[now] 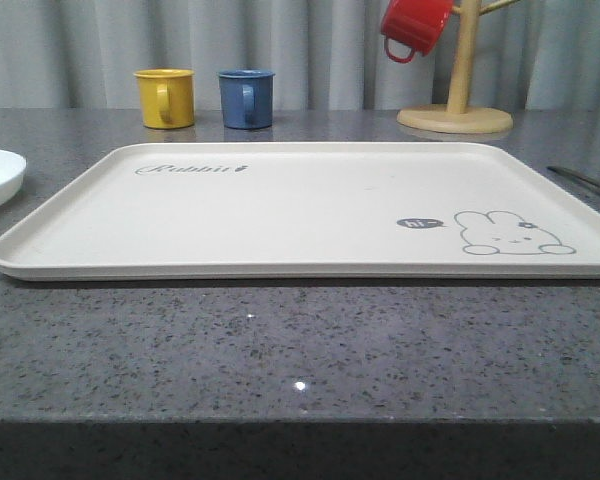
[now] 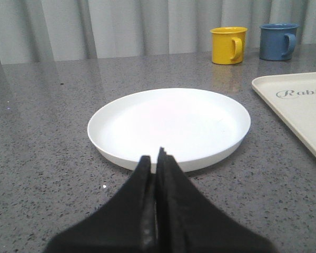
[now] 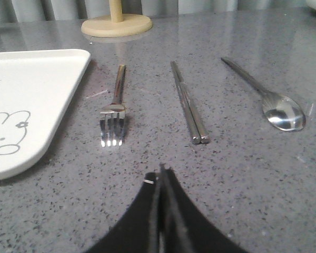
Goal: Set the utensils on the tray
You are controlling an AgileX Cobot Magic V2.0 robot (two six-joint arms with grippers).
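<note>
Lying on the grey surface [image 3: 242, 174] beside the tray [image 3: 37, 79], the fork [image 3: 115, 113], chopsticks [image 3: 188, 103] and spoon [image 3: 268, 97] were apart from each other, none on the tray yet. Both the right gripper [image 3: 160, 174] and left gripper [image 2: 157, 158] were closed and empty. The utensils looked stiff, light, thin and slippery; mid-handle seemed the best place to hold.
</note>
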